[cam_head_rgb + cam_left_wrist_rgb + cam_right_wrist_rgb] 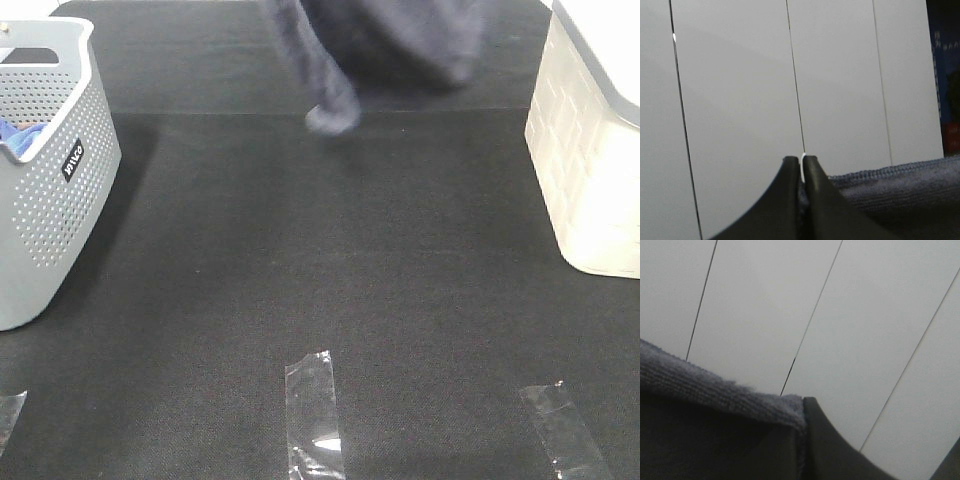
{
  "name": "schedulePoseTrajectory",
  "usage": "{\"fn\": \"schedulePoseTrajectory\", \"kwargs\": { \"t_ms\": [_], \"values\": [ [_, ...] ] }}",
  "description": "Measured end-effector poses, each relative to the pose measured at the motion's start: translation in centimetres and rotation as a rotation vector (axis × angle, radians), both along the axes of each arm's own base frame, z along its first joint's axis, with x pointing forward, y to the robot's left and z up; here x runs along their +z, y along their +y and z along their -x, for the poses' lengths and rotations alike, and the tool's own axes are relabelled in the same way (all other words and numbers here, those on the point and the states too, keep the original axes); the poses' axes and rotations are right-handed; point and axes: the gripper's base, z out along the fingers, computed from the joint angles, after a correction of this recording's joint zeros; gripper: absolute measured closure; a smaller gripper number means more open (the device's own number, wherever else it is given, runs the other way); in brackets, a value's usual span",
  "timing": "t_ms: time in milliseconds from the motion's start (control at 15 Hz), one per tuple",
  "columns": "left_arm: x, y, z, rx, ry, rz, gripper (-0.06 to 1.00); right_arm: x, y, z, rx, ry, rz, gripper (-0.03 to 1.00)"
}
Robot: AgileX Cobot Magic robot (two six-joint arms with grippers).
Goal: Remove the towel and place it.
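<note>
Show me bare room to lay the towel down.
Bare: the black mat between the grey basket and the white basket, down to the tape strips. Crowded only at the far edge, under the hanging towel.

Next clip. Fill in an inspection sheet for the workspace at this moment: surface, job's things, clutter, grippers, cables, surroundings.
Surface: black mat, with clear tape strips along its near edge.
Job's things: towel, slate-grey, hangs blurred over the far side.
Clutter: grey perforated basket on the left, holding a blue cloth; white basket on the right.
Grippers: left gripper and right gripper are both shut on the towel's edge.
Cables: nothing seen.
Surroundings: pale panelled wall in the wrist views.
</note>
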Motion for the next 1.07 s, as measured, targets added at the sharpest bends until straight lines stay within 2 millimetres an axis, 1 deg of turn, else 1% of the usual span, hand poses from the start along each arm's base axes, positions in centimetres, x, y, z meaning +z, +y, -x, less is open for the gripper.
{"fn": "schedulePoseTrajectory", "kwargs": {
  "t_ms": [67, 200, 267, 333, 400, 533, 733, 800, 933, 1000, 1067],
  "values": [
    [-1.9, -0.2, -1.1, 0.014, 0.095, -0.066, 0.94, -2.2, 0.2, -1.0, -0.031, 0.118, -0.005, 0.97],
    [-7.2, -1.0, -3.6, 0.019, 0.334, -0.19, 0.94, -7.4, 0.4, -2.7, -0.117, 0.372, 0.03, 0.97],
    [-10.0, -1.3, -4.6, 0.013, 0.467, -0.235, 0.94, -9.7, 0.4, -3.3, -0.15, 0.475, 0.051, 0.97],
    [-12.3, -1.5, -5.0, 0.003, 0.593, -0.269, 0.94, -11.4, 0.4, -3.4, -0.176, 0.561, 0.066, 0.97],
    [-14.1, -1.7, -5.2, -0.013, 0.701, -0.282, 0.94, -12.8, 0.5, -3.3, -0.189, 0.626, 0.076, 0.97],
    [-16.0, -1.9, -5.1, -0.032, 0.83, -0.303, 0.94, -14.4, 0.6, -3.0, -0.205, 0.714, 0.089, 0.97],
    [-17.9, -2.2, -4.7, -0.076, 0.99, -0.292, 0.94, -15.2, 0.7, -2.5, -0.207, 0.797, 0.057, 0.97],
    [-18.7, -2.3, -4.7, -0.091, 1.038, -0.288, 0.94, -15.8, 0.9, -2.7, -0.203, 0.824, 0.05, 0.97],
    [-20.2, -2.2, -4.9, -0.095, 1.103, -0.304, 0.94, -18.1, 1.3, -3.6, -0.204, 0.888, 0.073, 0.97],
    [-21.1, -2.1, -5.2, -0.09, 1.115, -0.307, 0.94, -19.6, 1.5, -4.4, -0.202, 0.911, 0.093, 0.97],
    [-21.6, -2.0, -5.7, -0.078, 1.091, -0.307, 0.94, -21.0, 1.8, -5.3, -0.192, 0.901, 0.11, 0.97]
  ]
}}
